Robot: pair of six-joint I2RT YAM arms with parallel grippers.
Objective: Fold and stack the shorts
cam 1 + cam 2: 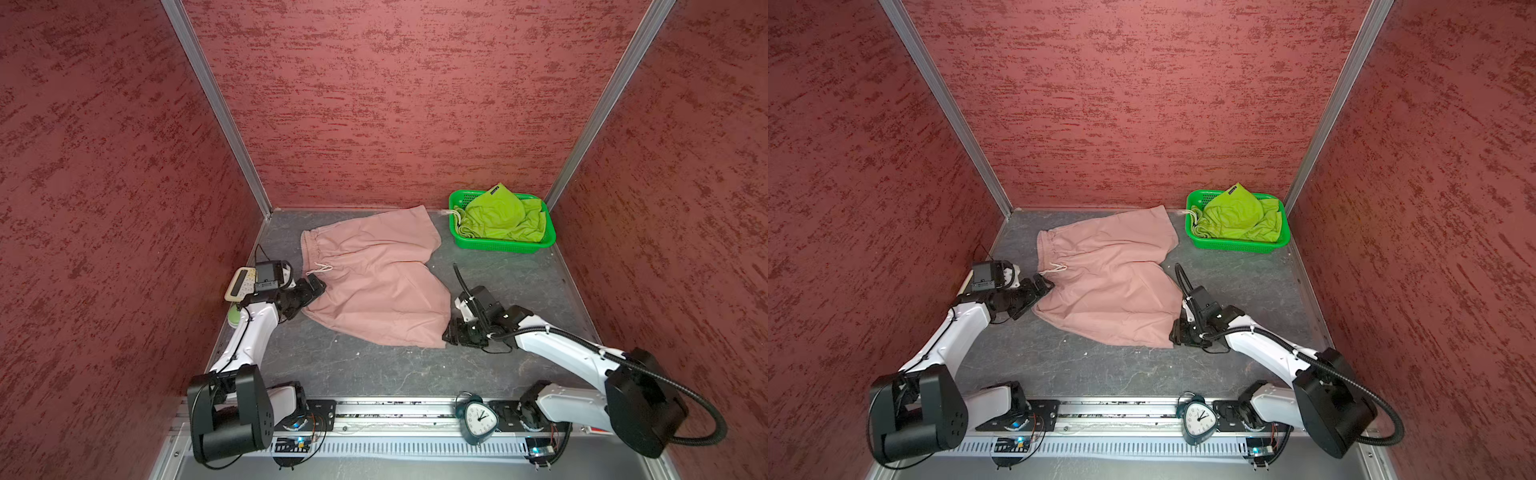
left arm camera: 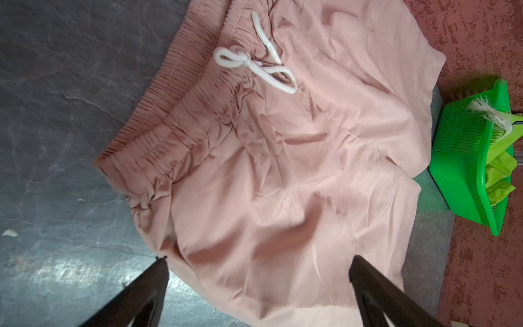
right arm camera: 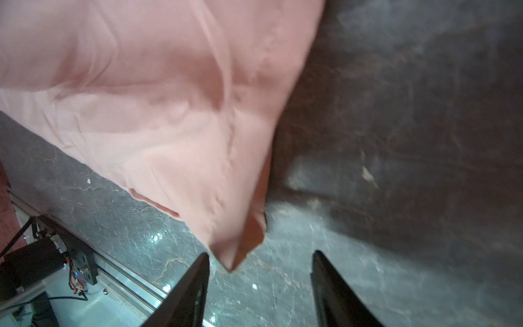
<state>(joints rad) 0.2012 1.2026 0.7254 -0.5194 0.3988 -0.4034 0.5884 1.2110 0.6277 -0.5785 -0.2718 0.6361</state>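
Left gripper [image 2: 259, 258]: jaws spread wide, holding nothing, poised low over the near waist corner of the dusty pink shorts [image 1: 374, 282]. From this gripper the garment stretches away toward 3 o'clock.

Right gripper [image 3: 260, 253]: jaws also parted and empty. The hem corner of the near leg lies just ahead of them, closest to one fingertip [image 3: 205, 256]. From this gripper the shorts lie toward 10 o'clock.

In both top views the pink pair is spread flat in the middle of the grey table [image 1: 374, 374]. The waistband runs 12 to 6 o'clock on the left, and the two legs fan out rightward. Each arm is nearest its own end of the near edge, so that edge looks like the one to pinch and carry toward 12 o'clock.

There is little room that way: the far leg reaches almost to the back wall and ends near the green basket [image 1: 505, 248] at 1 o'clock. That basket holds the crumpled lime green shorts [image 1: 498, 216]. Bare table lies open toward 6 o'clock.
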